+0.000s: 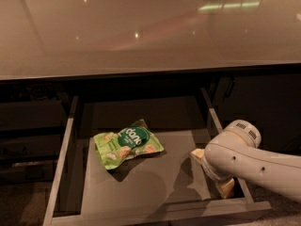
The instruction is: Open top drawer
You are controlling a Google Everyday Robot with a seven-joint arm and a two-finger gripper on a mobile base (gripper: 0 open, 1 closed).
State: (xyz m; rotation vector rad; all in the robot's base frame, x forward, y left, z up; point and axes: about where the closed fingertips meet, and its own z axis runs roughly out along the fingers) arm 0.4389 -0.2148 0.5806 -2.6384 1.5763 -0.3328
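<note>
The top drawer [141, 182] stands pulled out under the countertop, showing its grey floor and both side rails. Its front panel runs along the bottom edge of the camera view, and the handle is out of view. A green snack bag [127, 143] lies on the drawer floor, left of centre. My gripper [210, 171] hangs at the end of the white arm [254, 161], over the drawer's right front corner by the right rail. It is well right of the bag and not touching it.
A glossy beige countertop [150, 27] overhangs the drawer. Dark cabinet fronts stand to the left [28, 126] and to the right [263, 102] of the drawer opening. The floor shows at the bottom left corner.
</note>
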